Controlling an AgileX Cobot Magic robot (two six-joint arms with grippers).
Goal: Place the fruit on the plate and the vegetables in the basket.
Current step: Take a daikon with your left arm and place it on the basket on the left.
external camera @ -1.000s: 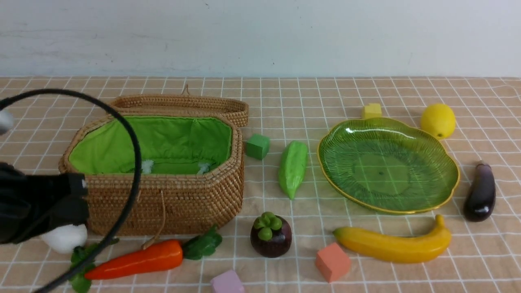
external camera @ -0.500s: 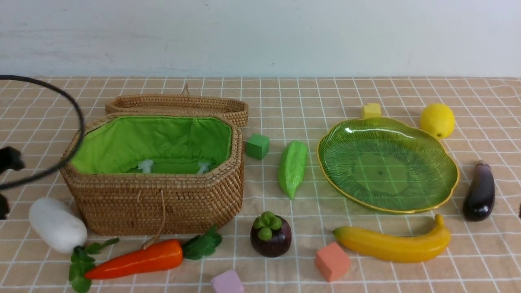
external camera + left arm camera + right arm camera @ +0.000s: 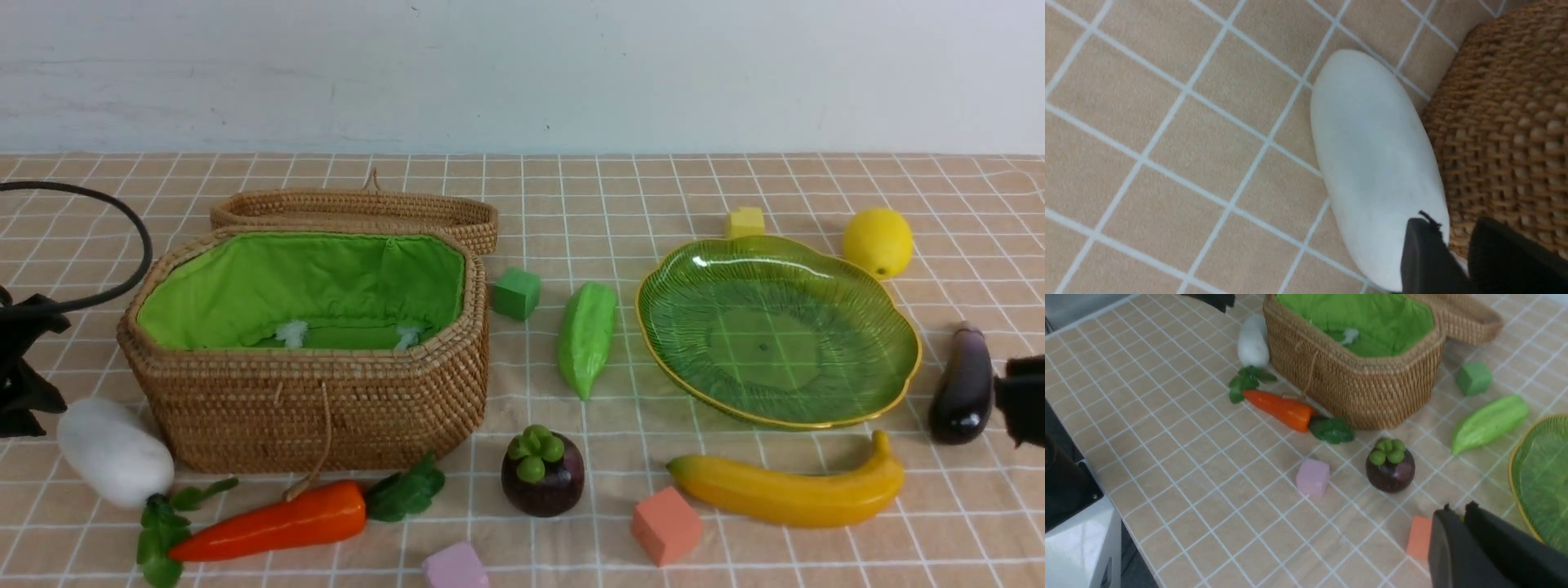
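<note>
Beside the basket [image 3: 326, 416], the left gripper [image 3: 51, 359] has drawn off toward the view's edge, baring the white radish [image 3: 116, 452] it partly hid a second ago. Its claw now stands a little apart with nothing in it — a moderate gap, probably in readiness for that radish. The right gripper [image 3: 1457, 510] has come into the front view, at the far right from the basket, near the eggplant [image 3: 963, 385]; its tips look nearly together, though that view is poor and I cannot tell whether they quite meet.

The carrot [image 3: 277, 523] lies just in front of the basket, the gourd [image 3: 588, 339] to its right, the mangosteen [image 3: 543, 474] to its front right. Farther right come the banana [image 3: 792, 490], plate [image 3: 775, 412] and lemon [image 3: 878, 242]. Nothing seems sorted yet — the radish looks like the first pick.
</note>
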